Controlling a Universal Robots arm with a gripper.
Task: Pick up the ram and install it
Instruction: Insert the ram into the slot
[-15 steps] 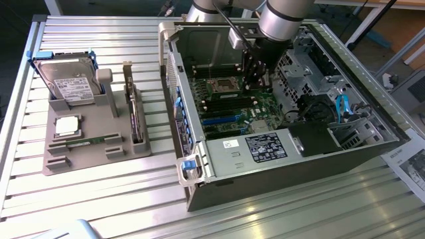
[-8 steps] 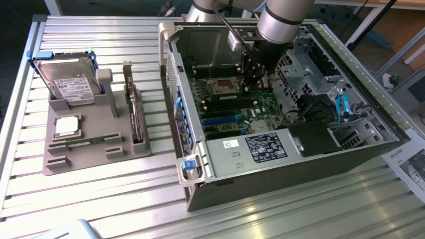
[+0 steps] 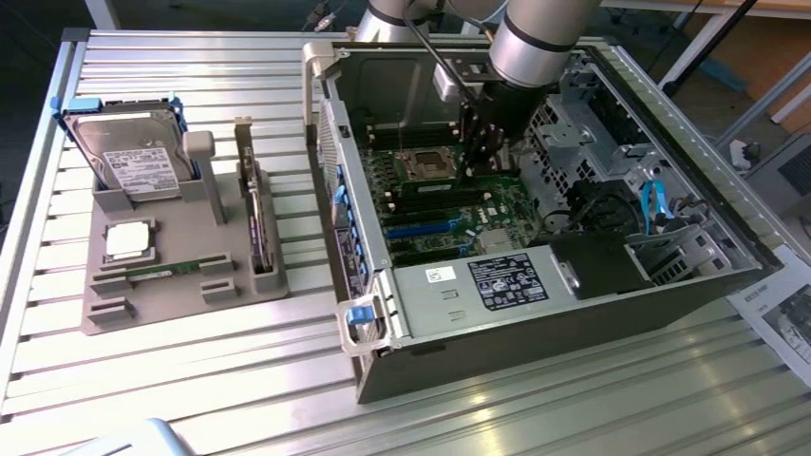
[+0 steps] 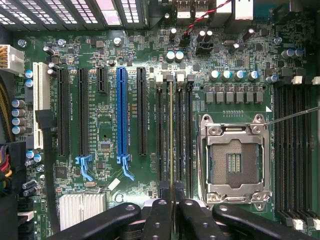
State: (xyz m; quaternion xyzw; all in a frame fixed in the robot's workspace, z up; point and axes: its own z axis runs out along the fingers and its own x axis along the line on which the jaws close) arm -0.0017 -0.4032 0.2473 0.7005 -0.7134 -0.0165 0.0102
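Note:
My gripper (image 3: 487, 160) reaches down into the open computer case (image 3: 709, 275), over the motherboard (image 3: 443, 204). In the wrist view its black fingers (image 4: 159, 210) stand close together, shut on the ram (image 4: 171, 135). The ram appears edge-on as a thin line running along one of the memory slots (image 4: 180, 130) beside the processor socket (image 4: 234, 162). I cannot tell whether it is seated in the slot or just above it. A second green ram strip (image 3: 165, 273) lies in the grey holder (image 3: 178, 309) at the exterior view's left.
The grey holder also carries a hard drive (image 3: 133, 161), a square silver processor chip (image 3: 127, 239) and an upright dark expansion card (image 3: 257, 223). Inside the case are a power supply (image 3: 507, 280), drive cages (image 3: 595, 142), a blue card slot (image 4: 121, 112) and more memory slots (image 4: 295, 150).

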